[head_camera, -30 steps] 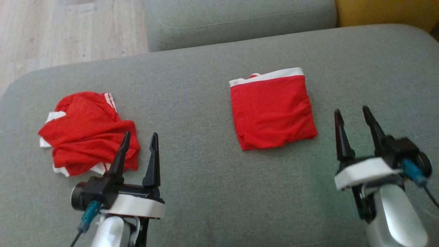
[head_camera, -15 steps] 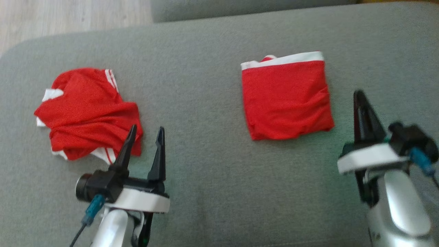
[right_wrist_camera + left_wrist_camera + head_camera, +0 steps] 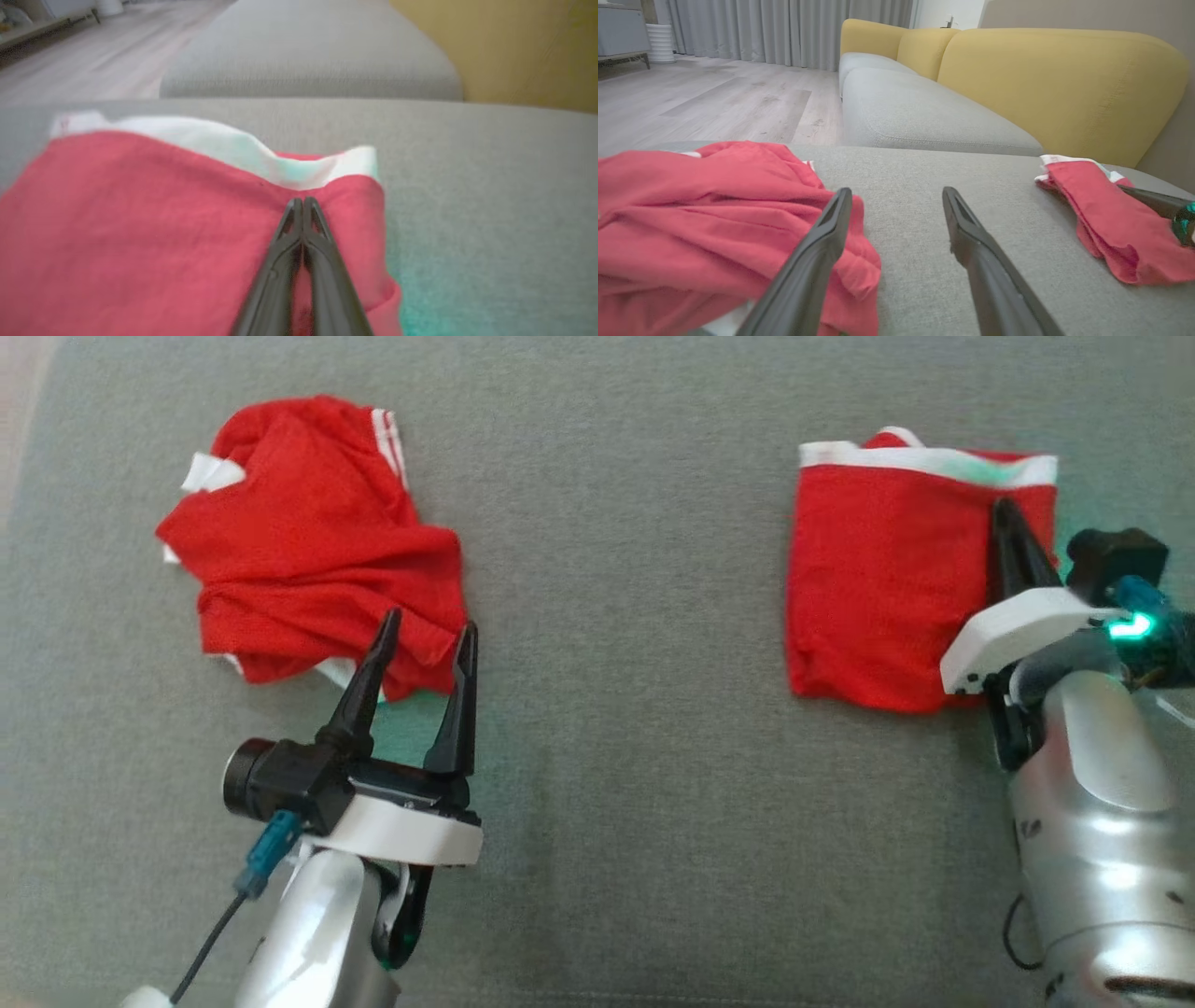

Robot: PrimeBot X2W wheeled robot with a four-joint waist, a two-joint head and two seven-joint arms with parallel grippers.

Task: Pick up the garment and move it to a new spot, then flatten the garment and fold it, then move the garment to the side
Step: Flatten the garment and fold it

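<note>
- Red cloth lies in two places on the grey sofa cushion: we see a folded garment at the robot's right and a crumpled garment at its left, well apart.
- We make out the folded garment as a neat, roughly square pad lying flat on the cushion, with a white waistband along its far edge.
- We find the right gripper with its two dark fingers pressed together into a single point. It is laid over the right part of the folded garment, tips just short of the waistband.
- We cannot tell whether any cloth is pinched between those fingers, or whether they press on the fabric.
- We notice a green light glowing on the right wrist, and it tints the cushion beside the garment.
- We see the left gripper with its fingers standing wide apart and nothing between them, tips at the near edge of the crumpled garment.
- From the left wrist view, one finger overlaps the red cloth while the other is over bare cushion. We cannot tell whether either one touches.
- We read the crumpled garment as a rumpled heap, with white trim and white stripes showing at its edges.
- Beyond the cushion, the left wrist view gives us a second grey seat, a yellow backrest, a pale wood floor and grey curtains.
</note>
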